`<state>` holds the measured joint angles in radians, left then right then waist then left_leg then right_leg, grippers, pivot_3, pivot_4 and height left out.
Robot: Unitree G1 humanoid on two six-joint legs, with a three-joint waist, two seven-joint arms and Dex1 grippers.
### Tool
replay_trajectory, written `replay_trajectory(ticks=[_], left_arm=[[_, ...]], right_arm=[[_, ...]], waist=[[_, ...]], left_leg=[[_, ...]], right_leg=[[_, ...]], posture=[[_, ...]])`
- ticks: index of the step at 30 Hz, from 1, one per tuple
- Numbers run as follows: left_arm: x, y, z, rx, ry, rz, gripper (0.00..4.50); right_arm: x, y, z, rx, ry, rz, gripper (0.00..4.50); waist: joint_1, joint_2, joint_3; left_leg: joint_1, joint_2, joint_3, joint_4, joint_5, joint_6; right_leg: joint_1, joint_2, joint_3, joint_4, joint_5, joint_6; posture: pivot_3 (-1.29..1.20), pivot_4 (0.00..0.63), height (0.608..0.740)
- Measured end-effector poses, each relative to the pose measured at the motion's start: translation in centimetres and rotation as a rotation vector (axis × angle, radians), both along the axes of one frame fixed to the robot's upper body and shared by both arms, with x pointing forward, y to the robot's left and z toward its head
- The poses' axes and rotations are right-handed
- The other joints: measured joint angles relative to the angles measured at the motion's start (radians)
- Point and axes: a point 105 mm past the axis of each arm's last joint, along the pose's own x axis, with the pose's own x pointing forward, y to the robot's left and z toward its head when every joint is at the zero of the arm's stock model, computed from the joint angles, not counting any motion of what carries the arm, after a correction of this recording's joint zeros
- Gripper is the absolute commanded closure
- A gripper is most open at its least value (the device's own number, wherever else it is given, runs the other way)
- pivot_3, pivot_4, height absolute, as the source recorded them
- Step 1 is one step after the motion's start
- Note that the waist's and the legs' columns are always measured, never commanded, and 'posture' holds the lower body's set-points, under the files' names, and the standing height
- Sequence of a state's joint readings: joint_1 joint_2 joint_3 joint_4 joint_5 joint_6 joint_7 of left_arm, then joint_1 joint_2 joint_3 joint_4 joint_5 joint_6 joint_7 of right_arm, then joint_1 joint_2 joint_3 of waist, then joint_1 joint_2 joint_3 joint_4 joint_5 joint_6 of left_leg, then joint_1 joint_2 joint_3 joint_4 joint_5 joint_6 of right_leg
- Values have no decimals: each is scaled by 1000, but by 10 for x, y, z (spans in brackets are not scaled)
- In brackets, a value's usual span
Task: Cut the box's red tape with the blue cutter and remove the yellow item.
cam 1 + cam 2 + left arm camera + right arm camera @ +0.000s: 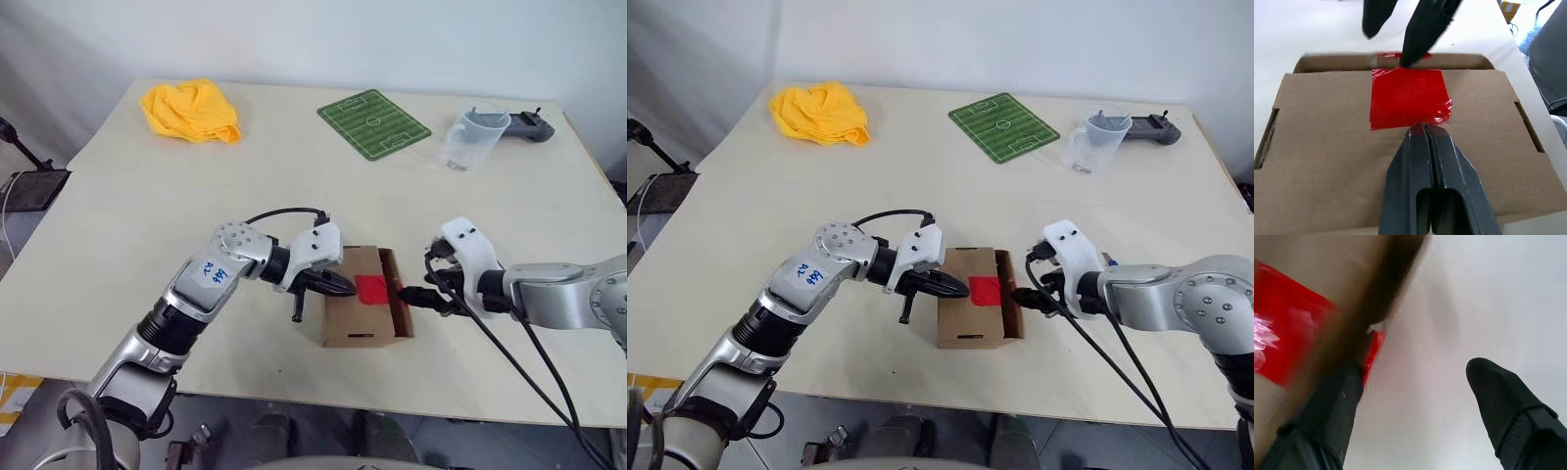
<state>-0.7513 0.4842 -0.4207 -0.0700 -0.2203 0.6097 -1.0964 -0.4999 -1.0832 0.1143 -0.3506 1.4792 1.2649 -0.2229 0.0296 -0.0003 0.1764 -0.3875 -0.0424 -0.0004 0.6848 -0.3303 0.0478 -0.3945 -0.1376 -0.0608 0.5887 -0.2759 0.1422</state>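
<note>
The brown box lies near the table's front edge, its lid flat. The red tape covers the lid's right end and folds over that edge. My left gripper comes in from the left, shut, its tips at the tape's near edge. A slim dark stick hangs down from under those fingers. My right gripper stands open at the box's right side, with one finger touching the tape's folded edge. The yellow item is hidden.
A yellow cloth heap lies at the back left. A green football-pitch mat, a clear measuring cup and a dark handheld device sit along the back. The table's front edge runs close in front of the box.
</note>
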Motion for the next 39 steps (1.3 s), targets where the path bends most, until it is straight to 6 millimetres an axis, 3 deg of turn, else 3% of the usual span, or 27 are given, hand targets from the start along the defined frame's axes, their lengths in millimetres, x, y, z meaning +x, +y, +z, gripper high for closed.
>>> replay_trajectory(ticks=[7,14,21,26,39], left_arm=[[0,1,0,1,-2,4,4500],[0,1,0,1,-3,3,4500],[0,2,0,3,-3,4,4500],[0,1,0,3,-6,2,4500],[0,1,2,9,-3,5,4500]], right_arm=[[3,-11,-13,-16,7,-45,840],[8,-15,-10,-3,-32,-64,840],[14,-12,25,22,-121,-21,840],[7,10,1,50,-57,41,840],[6,10,-23,-57,-82,74,840]], waist=[[-2,3,-2],[-3,3,-2],[-3,3,-2],[-2,3,-2],[-4,3,-2]], left_leg=[[0,0,0,0,0,-1],[0,0,0,0,0,-1],[0,1,-1,0,0,-1],[0,0,-2,0,0,-2],[0,0,-1,-1,0,-2]], right_leg=[[0,2,-1,0,0,0],[0,2,-1,0,0,0],[0,3,-1,0,0,0],[0,2,-1,1,0,0],[0,3,-1,1,0,0]], posture=[[0,150,740],[0,150,740],[0,150,740],[0,150,740],[0,150,740]])
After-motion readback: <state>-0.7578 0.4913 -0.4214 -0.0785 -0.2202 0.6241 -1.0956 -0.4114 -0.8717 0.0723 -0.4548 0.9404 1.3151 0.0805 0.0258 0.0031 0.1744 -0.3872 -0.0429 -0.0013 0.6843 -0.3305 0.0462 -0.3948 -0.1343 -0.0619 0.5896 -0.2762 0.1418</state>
